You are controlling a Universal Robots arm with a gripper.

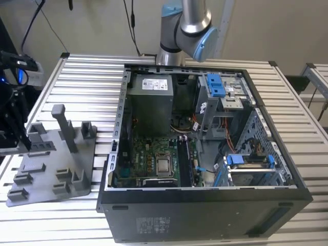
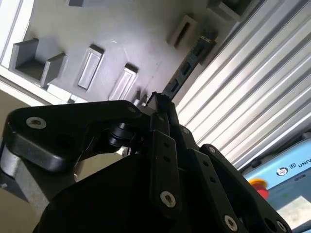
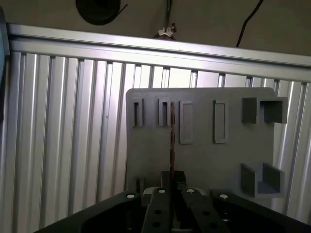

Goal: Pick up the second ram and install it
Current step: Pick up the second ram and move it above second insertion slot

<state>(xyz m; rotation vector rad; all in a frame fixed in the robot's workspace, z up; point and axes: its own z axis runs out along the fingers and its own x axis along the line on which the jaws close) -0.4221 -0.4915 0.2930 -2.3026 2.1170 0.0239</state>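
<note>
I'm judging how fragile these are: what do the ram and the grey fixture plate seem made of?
The second ram: likely circuit board, matte black, with raised dark chips along it. The fixture plate: apparently moulded or printed plastic, matte grey, uniform colour with soft highlights.

One end of the memory stick [image 3: 172, 136] vanishes inside the gripper [image 3: 173, 179], which also hides part of the grey plate [image 3: 209, 160].

A tabletop [image 1: 77, 82] of ribbed aluminium slats ran across the scene, pale and bright where the light caught it. Behind it stood a plain beige wall [image 1: 97, 25], with black cables [image 1: 131, 20] hanging down it. A second slatted table [image 1: 319, 74] stood apart at the exterior view's right.
</note>
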